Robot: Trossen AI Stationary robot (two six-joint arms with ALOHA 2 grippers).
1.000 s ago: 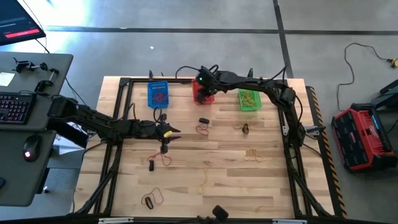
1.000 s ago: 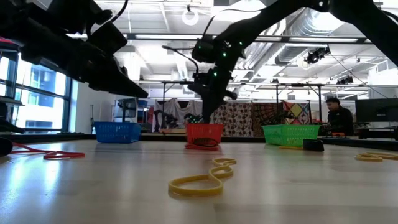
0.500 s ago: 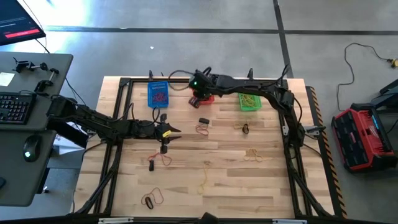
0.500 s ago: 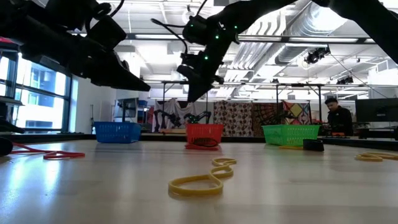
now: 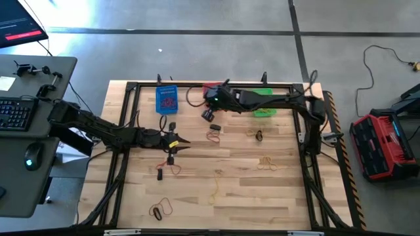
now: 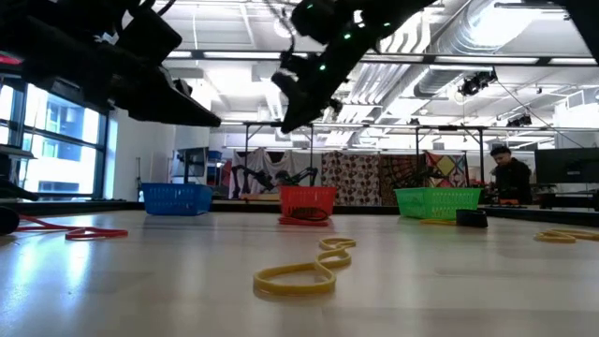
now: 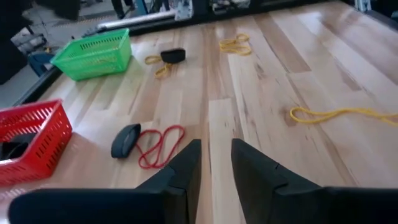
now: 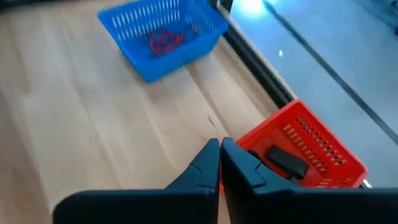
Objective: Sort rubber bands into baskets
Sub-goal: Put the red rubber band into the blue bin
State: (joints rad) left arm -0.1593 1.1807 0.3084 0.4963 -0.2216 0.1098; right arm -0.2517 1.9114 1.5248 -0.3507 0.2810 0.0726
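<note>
While the right gripper (image 8: 219, 163) hangs closed, empty; left gripper (image 7: 214, 165) slightly parted, empty

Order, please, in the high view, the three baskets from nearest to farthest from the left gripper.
Measured from the left gripper, left of the table's centre:
1. Blue basket, at the far edge, on the left.
2. Red basket, at the far edge, in the middle, mostly hidden under the right arm.
3. Green basket, at the far edge, on the right.
</note>
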